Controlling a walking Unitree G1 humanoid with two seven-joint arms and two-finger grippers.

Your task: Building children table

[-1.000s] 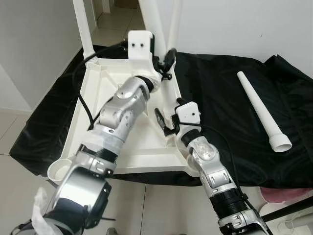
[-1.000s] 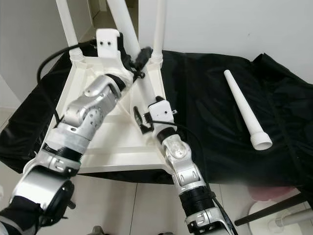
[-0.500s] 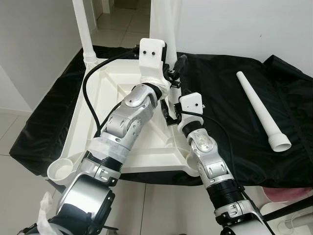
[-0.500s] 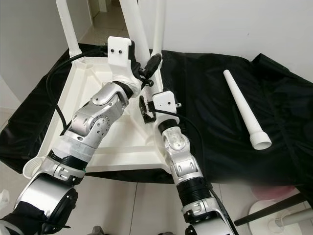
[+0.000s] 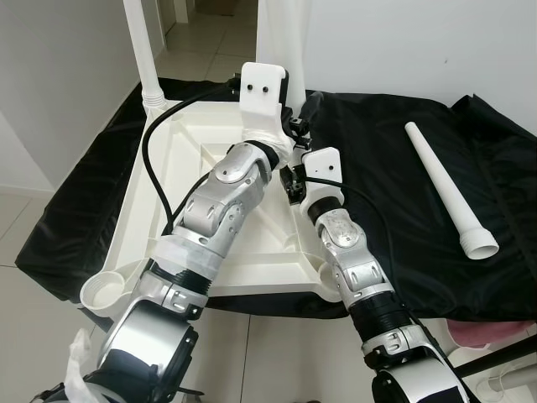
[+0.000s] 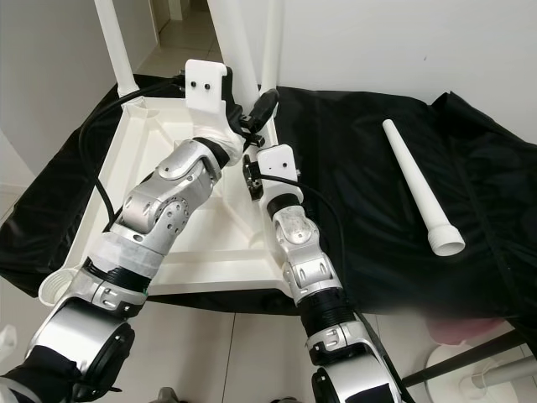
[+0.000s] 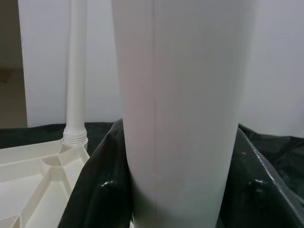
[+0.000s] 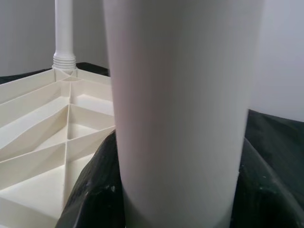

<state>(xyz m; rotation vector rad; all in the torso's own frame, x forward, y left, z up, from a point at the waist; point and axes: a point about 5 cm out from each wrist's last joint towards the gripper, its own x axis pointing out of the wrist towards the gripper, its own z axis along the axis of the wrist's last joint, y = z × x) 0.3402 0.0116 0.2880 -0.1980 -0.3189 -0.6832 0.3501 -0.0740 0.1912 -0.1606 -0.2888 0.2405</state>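
The white tabletop [image 5: 180, 180] lies upside down on a black cloth. One leg [image 5: 141, 50] stands at its far left corner and another leg [image 5: 281, 34] at its far right corner. My left gripper [image 5: 298, 117] is shut on a separate leg in front of the far right one; in the left wrist view that leg [image 7: 183, 109] sits between the fingers [image 7: 102, 190]. My right gripper [image 5: 294, 178] grips the same leg lower down, and the leg [image 8: 180, 109] stands between its fingers [image 8: 95, 194]. A loose white leg [image 5: 445, 189] lies on the cloth to the right.
The black cloth [image 5: 394, 168] covers a low surface with a white wall behind it. An open round socket [image 5: 102, 292] marks the tabletop's near left corner. Tiled floor [image 5: 33, 336] lies to the left and in front. Black cable [image 5: 155, 143] loops off my left arm.
My right gripper has moved forward to the separate leg, under my left gripper. My left gripper shifted right with that leg.
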